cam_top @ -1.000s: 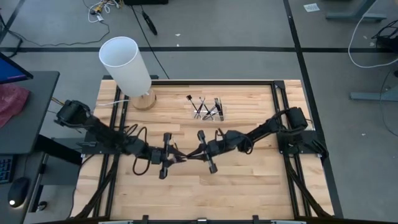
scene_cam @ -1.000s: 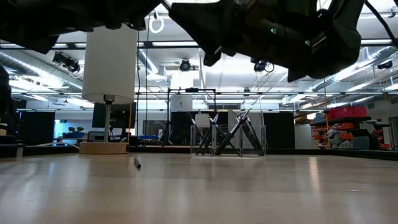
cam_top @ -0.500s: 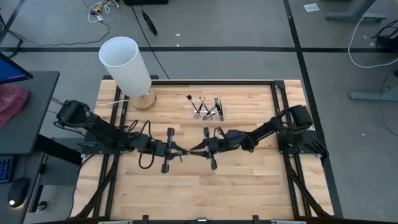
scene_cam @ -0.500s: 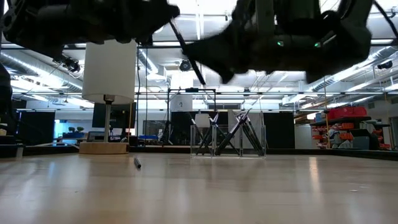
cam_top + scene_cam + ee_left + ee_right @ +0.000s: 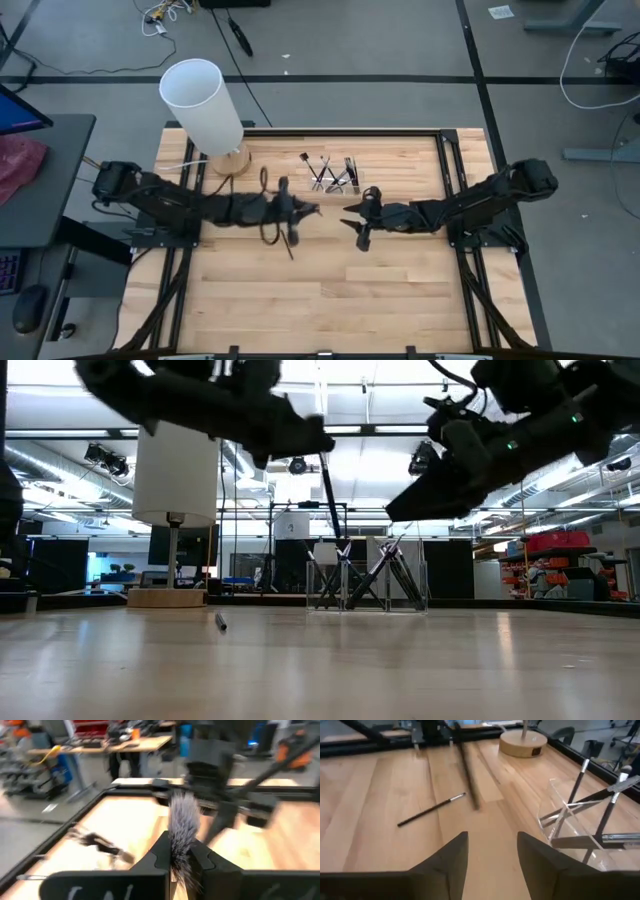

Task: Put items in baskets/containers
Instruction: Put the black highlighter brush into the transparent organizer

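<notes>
My left gripper (image 5: 308,210) is shut on a thin dark brush (image 5: 332,495) above the middle of the table, just left of the clear container (image 5: 336,178) near the far edge. That container (image 5: 580,822) holds several brushes, which lean on its walls. My right gripper (image 5: 352,216) hangs open a little to the right of the left one, with nothing between its fingers (image 5: 451,855). One more brush (image 5: 432,809) lies flat on the wood left of the container. My left gripper pinches the brush at its bristle end between its two fingers. The fluffy grey bristles (image 5: 182,827) stand between the fingertips. The fingers come at it nearly level from the table's left. The dark handle (image 5: 336,510) hangs steeply slanted below them, clear of the table.
A tall white cylinder (image 5: 203,100) on a round wooden base (image 5: 230,160) stands at the far left corner. Black frame rails (image 5: 445,170) run along the table's edges. Bare wood spreads over the near half (image 5: 330,300).
The two grippers met over the table's middle with the brush between them. My right gripper has let go and drawn back toward the table's right edge. My left gripper has carried the brush toward the far edge and the container, and the brush now hangs more steeply.
</notes>
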You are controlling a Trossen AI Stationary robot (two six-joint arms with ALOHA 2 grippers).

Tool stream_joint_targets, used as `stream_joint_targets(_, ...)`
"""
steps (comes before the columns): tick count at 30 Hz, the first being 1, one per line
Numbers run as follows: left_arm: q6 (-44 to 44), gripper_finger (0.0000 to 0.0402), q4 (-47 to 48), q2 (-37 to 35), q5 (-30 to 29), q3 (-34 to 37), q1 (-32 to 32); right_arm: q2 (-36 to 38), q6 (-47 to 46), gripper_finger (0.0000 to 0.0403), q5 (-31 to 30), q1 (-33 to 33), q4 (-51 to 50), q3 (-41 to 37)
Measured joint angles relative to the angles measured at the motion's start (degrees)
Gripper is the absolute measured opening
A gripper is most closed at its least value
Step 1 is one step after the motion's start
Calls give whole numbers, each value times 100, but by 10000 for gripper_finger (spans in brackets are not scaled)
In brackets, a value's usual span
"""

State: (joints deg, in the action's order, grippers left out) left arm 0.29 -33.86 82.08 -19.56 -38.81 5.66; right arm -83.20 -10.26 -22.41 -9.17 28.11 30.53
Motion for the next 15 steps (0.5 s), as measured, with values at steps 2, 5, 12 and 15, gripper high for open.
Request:
stream_joint_targets(2,-51,20,176,0,169,-158,-319,-46,-42,170,-108,0,356,-195)
stream_joint_targets(5,-204,20,167,0,794,-211,-916,-177,-191,163,-184,-1,987,-485)
stream_joint_targets(12,-618,20,396,44,1300,-202,-2222,-397,-258,148,-176,-82,1755,-715)
stream_joint_targets(15,-587,21,423,42,1409,-203,-2427,-455,-252,144,-167,-81,1847,-714)
